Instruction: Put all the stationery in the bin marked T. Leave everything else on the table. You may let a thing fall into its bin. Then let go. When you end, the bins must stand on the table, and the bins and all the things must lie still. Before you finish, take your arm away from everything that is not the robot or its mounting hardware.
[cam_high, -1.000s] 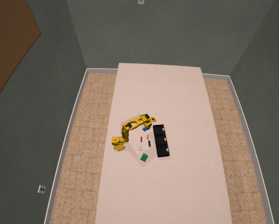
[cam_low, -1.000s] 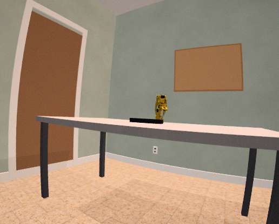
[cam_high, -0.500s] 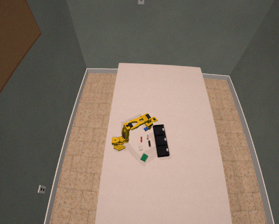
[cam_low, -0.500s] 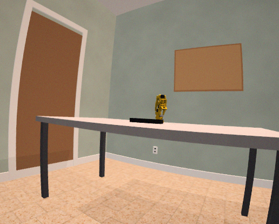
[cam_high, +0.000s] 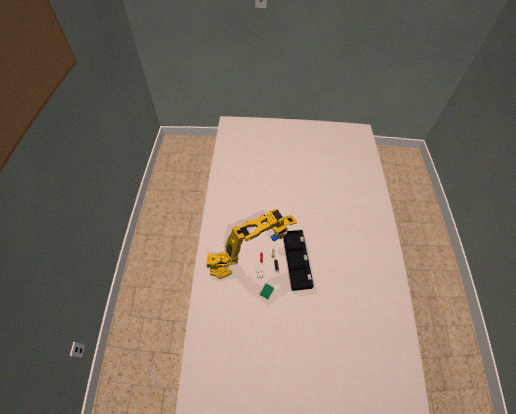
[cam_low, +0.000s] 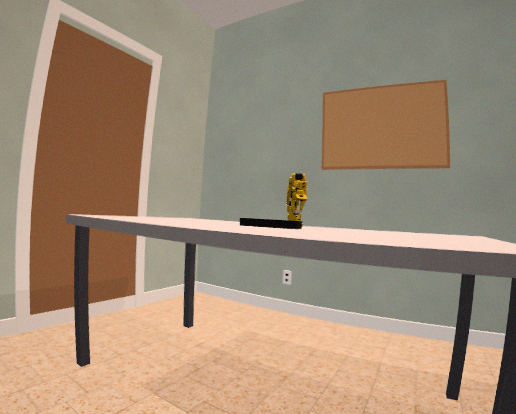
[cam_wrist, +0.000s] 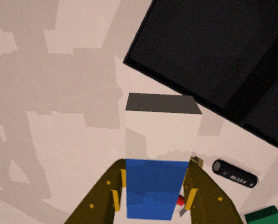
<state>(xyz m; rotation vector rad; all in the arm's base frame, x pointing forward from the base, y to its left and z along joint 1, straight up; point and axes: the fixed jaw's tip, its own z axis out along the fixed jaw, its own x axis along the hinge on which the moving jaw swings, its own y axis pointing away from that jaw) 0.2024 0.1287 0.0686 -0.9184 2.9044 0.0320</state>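
My gripper (cam_wrist: 155, 176) (cam_high: 276, 234) is shut on a blue block (cam_wrist: 153, 196) (cam_high: 274, 237) and holds it above the table, close to the far end of a row of three black bins (cam_high: 298, 260) (cam_low: 270, 222). In the wrist view the nearest bin (cam_wrist: 215, 55) fills the upper right. The bins' letter marks are too small to read. Between the arm's base and the bins lie a red stick (cam_high: 261, 257), a tan stick (cam_high: 273, 253), a small black cylinder (cam_high: 276, 265) (cam_wrist: 235, 173), a white piece (cam_high: 259, 271) and a green flat block (cam_high: 267, 291) (cam_wrist: 262, 216).
The arm's yellow base (cam_high: 219, 262) stands left of the loose things. The table (cam_high: 300, 175) (cam_low: 350, 240) stretches far beyond the work area. In the side view the arm (cam_low: 296, 196) stands upright behind the bins.
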